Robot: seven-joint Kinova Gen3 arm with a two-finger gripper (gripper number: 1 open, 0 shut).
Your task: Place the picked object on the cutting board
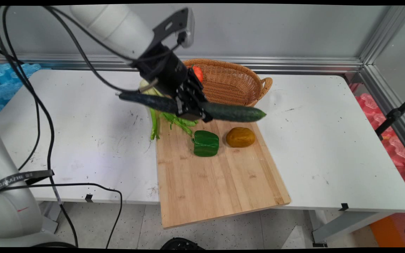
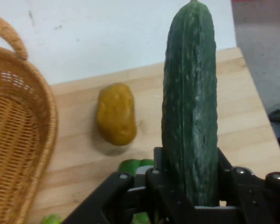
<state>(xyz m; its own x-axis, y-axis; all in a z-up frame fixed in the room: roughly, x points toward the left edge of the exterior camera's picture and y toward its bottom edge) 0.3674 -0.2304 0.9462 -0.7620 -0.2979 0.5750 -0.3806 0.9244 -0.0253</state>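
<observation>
A long dark green cucumber [image 1: 230, 111] hangs level in the air above the far end of the wooden cutting board [image 1: 216, 175]. My gripper [image 1: 191, 109] is shut on it near its middle. The hand view shows the cucumber [image 2: 191, 112] running up from between the fingers of my gripper [image 2: 192, 186]. Below it on the board lie a green bell pepper [image 1: 206, 143] and a brownish-yellow potato [image 1: 240, 137], the potato [image 2: 115, 113] also showing in the hand view. A wicker basket [image 1: 230, 84] stands just behind the gripper, with something orange-red [image 1: 198, 73] at its left rim.
Green beans [image 1: 179, 122] and a pale leafy vegetable [image 1: 150, 90] lie at the board's far left corner, partly under the arm. The board overhangs the table's [image 1: 329, 140] near edge. Black cables hang at the left. The basket [image 2: 18, 149] fills the hand view's left side.
</observation>
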